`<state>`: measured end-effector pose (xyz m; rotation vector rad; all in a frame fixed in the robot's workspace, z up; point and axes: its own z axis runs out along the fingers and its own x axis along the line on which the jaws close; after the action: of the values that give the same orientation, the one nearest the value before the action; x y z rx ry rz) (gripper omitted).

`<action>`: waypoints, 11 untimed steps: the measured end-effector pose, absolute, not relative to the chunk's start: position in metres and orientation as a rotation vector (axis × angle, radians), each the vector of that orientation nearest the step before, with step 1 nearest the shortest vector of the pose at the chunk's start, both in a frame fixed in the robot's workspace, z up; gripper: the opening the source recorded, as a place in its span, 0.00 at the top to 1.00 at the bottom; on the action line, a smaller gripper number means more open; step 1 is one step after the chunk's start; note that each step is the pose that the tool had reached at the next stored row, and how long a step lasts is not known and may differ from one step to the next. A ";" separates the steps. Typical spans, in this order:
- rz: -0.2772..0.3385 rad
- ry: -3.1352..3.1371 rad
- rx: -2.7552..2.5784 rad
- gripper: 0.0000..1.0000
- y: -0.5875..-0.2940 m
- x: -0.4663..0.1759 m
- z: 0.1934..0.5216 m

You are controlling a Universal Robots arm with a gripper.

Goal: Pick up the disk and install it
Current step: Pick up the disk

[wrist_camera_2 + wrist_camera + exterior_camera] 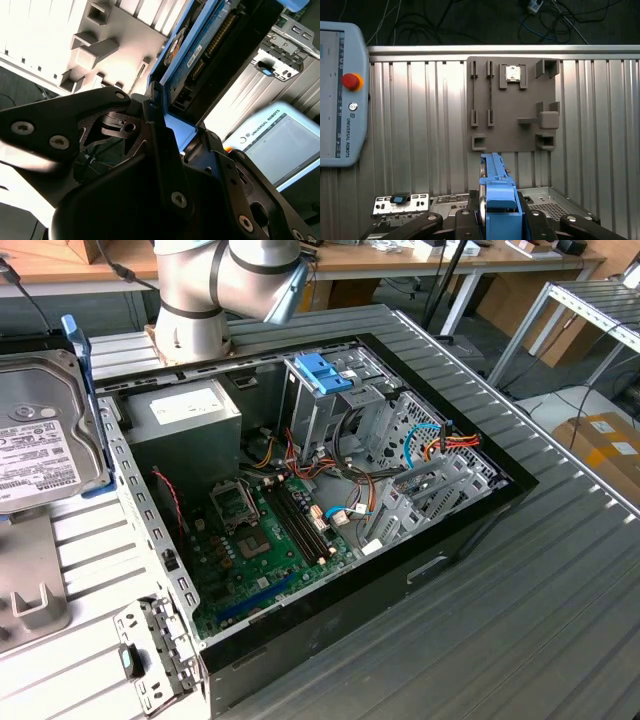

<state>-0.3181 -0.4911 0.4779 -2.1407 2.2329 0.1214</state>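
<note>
Disk stands on edge, gripped between the closed jaws, its long axis running straight out from them over the worktop. Open computer case lies well apart, off to one side of the jaws.

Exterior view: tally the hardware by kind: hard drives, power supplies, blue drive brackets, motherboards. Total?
hard drive: 1
power supply: 1
blue drive bracket: 1
motherboard: 1
Total: 4
</note>
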 end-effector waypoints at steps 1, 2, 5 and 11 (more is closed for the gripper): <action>0.121 2.233 -2.141 0.63 -0.491 -0.317 0.478; 0.121 2.233 -2.141 0.63 -0.492 -0.316 0.478; 0.121 2.233 -2.141 0.63 -0.493 -0.313 0.477; 0.121 2.233 -2.141 0.63 -0.494 -0.309 0.477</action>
<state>-0.3089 -0.4942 0.4765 -2.1408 2.2329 0.1213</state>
